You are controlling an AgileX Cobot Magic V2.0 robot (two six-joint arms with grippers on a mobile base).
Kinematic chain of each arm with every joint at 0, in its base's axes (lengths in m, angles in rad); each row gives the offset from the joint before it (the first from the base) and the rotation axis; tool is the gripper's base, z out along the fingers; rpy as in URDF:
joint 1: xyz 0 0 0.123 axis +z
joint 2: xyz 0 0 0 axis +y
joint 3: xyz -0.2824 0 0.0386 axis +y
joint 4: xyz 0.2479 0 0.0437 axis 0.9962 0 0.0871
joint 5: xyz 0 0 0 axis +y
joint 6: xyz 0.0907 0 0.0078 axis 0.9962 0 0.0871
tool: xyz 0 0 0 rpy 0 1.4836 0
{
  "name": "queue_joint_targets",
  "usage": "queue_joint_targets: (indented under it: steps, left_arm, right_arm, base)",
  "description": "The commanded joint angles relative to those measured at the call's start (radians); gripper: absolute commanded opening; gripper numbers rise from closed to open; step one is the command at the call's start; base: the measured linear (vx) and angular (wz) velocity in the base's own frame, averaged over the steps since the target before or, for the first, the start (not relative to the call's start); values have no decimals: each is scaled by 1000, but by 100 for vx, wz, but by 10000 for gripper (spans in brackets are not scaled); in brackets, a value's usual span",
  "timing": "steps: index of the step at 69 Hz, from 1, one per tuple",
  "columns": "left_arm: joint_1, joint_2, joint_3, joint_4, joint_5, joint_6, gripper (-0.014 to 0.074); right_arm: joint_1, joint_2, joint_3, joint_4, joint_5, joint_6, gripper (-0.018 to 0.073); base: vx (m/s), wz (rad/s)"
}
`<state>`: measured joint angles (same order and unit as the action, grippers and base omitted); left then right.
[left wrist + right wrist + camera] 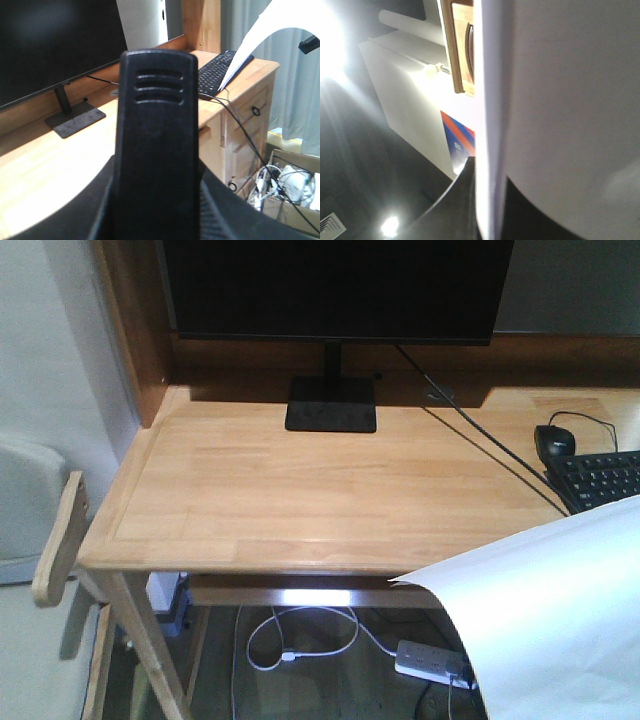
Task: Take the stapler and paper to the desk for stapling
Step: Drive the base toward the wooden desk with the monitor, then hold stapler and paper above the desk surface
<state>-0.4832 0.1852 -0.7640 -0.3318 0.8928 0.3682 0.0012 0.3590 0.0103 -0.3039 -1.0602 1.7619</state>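
Observation:
In the left wrist view the black stapler stands lengthwise between the dark jaws of my left gripper, which is shut on it, above the light wood desk. The stapler fills the middle of that view. The white paper runs edge-on between the jaws of my right gripper, which is shut on it. The front view shows the paper curling in the air off the front right corner of the desk. The paper also arcs over the keyboard in the left wrist view. Neither gripper shows in the front view.
A black monitor on its stand sits at the back of the desk. A mouse and keyboard lie at the right. A cable crosses the top. A power strip lies below, a chair arm at left.

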Motion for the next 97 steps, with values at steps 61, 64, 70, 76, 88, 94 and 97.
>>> queue_joint_targets:
  steps: [61, 64, 70, 76, 88, 94, 97]
  left_arm:
    - [-5, 16, -26, -27, -114, 0, -6]
    - [-5, 16, -26, -27, -114, 0, -6]
    - [-5, 16, -26, -27, -114, 0, -6]
    - [-5, 16, -26, -27, -114, 0, -6]
    - [-5, 16, -26, -27, -114, 0, -6]
    - [-5, 16, -26, -27, -114, 0, -6]
    - [-5, 16, -26, -27, -114, 0, -6]
  right_arm:
    - [-1, 9, -27, 7, -54, -11, -6]
    - [-1, 9, -27, 7, -54, -11, -6]
    - [-1, 9, -27, 7, -54, -11, -6]
    - [-1, 9, -27, 7, -54, -11, -6]
    - [-1, 9, -27, 7, -54, -11, -6]
    - [-1, 9, -27, 7, -54, -11, -6]
    - [-1, 9, -27, 7, -54, -11, -6]
  base:
    - [22, -3]
    - [13, 3]
    - [12, 3]
    - [10, 3]
    - [8, 0]
    - [6, -2]
    - [6, -3]
